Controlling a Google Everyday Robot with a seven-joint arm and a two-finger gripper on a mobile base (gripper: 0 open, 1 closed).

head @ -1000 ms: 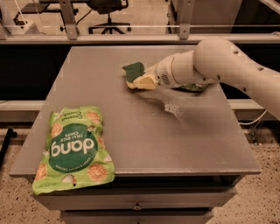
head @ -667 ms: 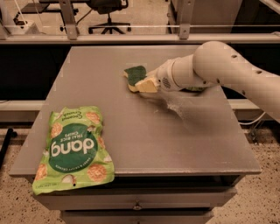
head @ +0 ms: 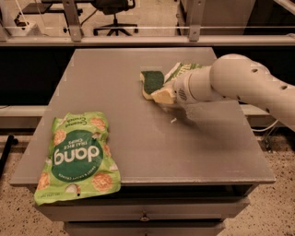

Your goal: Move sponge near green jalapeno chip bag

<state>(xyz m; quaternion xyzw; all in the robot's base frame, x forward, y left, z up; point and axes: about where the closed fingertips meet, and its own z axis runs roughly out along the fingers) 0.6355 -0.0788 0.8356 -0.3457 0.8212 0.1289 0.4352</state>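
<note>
The fingers (head: 164, 96), at the tip of the white arm (head: 239, 83) that is reaching in from the right side of the view, are clamping the sponge (head: 152, 82) at its near right end. The sponge is projecting just beyond the fingertips, up and to the left. It is sitting tilted, with its dark green scouring face turned upward and its pale yellow foam showing along its left and lower edges. Whether its far end is touching the tabletop (head: 106, 92) cannot be told. Immediately behind the fingers and slightly to their right, the green jalapeno chip bag (head: 183, 70) is lying on the tabletop, largely hidden by the wrist. Only a wrinkled strip with pale lettering is showing, and the sponge is sitting just beside that strip. Just in front of the fingers, a small pale speck (head: 173, 120) is lying on the grey surface within the arm's shadow. Well apart from the fingers, toward the near left corner, the light-green "dang" bag (head: 78, 156) is lying flat, its lower edge hanging over the front rim. Below that rim a drawer front (head: 145, 216) is showing, and far behind the fingers an office chair (head: 115, 14) is standing on the floor.
</note>
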